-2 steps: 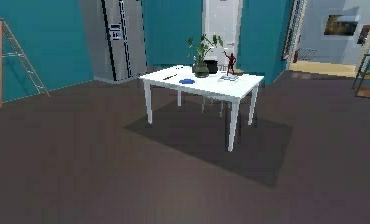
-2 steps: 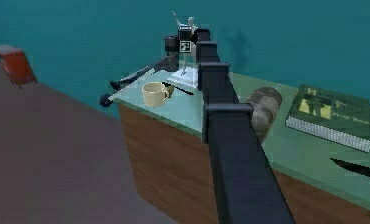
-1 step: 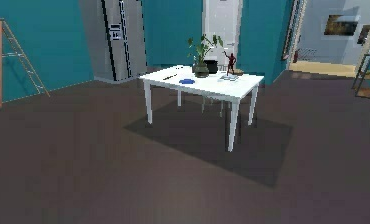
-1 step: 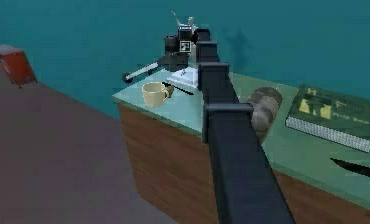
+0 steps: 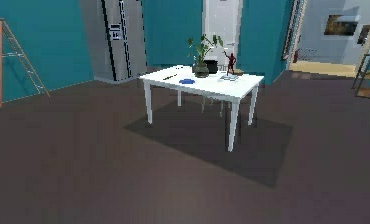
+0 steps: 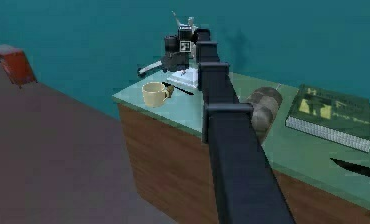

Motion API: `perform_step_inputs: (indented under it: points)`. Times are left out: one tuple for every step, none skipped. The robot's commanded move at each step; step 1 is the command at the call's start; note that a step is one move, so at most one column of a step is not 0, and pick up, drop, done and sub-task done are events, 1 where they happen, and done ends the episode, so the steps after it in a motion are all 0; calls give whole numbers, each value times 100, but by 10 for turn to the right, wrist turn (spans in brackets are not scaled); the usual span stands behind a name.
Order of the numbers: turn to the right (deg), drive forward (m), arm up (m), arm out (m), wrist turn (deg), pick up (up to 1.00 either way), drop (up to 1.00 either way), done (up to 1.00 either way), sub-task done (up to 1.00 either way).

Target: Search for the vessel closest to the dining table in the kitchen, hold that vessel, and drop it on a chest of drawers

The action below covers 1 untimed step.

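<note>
1. The arm [image 6: 228, 140] is stretching across the green-topped table [image 6: 303, 152]; whether the claw [image 6: 171, 55] is grasping anything cannot be told.
2. One cream cup [image 6: 155, 93] is sitting on it beside the arm; one brown cylinder [image 6: 267, 106] and one green book [image 6: 330, 112] are lying on the arm's other side.

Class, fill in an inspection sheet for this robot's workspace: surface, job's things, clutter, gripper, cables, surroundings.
Surface: green-topped counter with a brown wooden front.
Job's things: tan cup on the counter near the arm's far end; white dining table in the forward view, bearing a potted plant.
Clutter: brown cylinder, green book and a dark blade-like thing on the counter.
Grippers: gripper is above the counter's far part; cannot tell whether it holds anything.
Cables: nothing seen.
Surroundings: teal walls, dark floor, grey fridge, ladder, red seat-like thing.
</note>
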Motion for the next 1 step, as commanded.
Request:
perform_step_inputs:
  points:
    - [0, 0, -16, 0, 0, 0, 0, 0, 0]
